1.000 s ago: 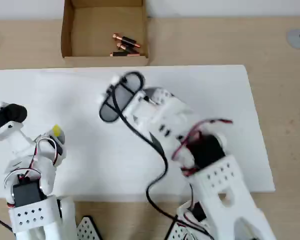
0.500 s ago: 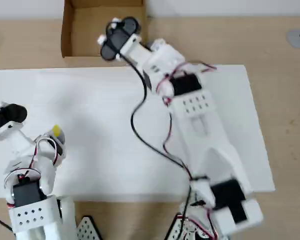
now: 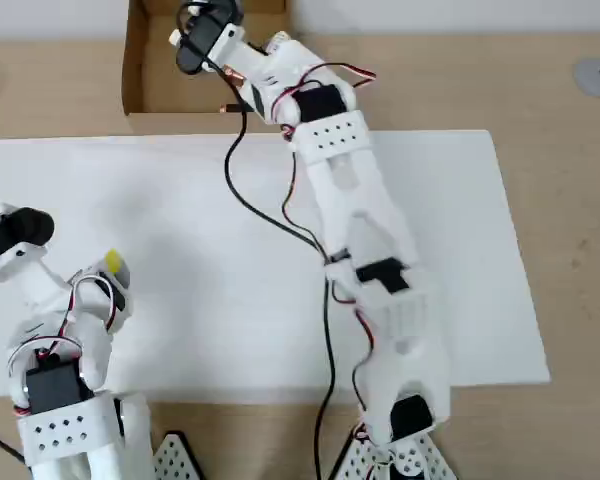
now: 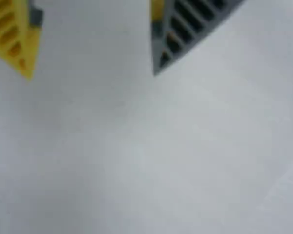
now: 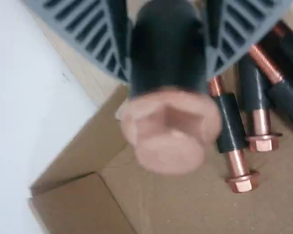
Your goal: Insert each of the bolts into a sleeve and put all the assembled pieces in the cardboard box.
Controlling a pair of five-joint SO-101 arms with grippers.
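**Sleeved bolt [image 5: 168,131] held over the cardboard box [image 3: 133,70]**

The right pincer [image 3: 202,35] clamps the bolt by its black sleeve, and the copper hex head sticks out past the fingertips. It is above the box's floor, where other assembled pieces [image 5: 234,146] lie side by side. The left pincer [image 4: 93,53] hangs with jaws apart over the white sheet [image 3: 180,320] on the desk [image 3: 560,200], well apart from the box.

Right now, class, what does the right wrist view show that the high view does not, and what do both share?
Right wrist view: the right gripper clamping a copper-coloured hex bolt in a black sleeve. High view: the left arm, and the right arm stretched out to the box. Both: the white sheet and the brown cardboard box with assembled pieces lying inside.
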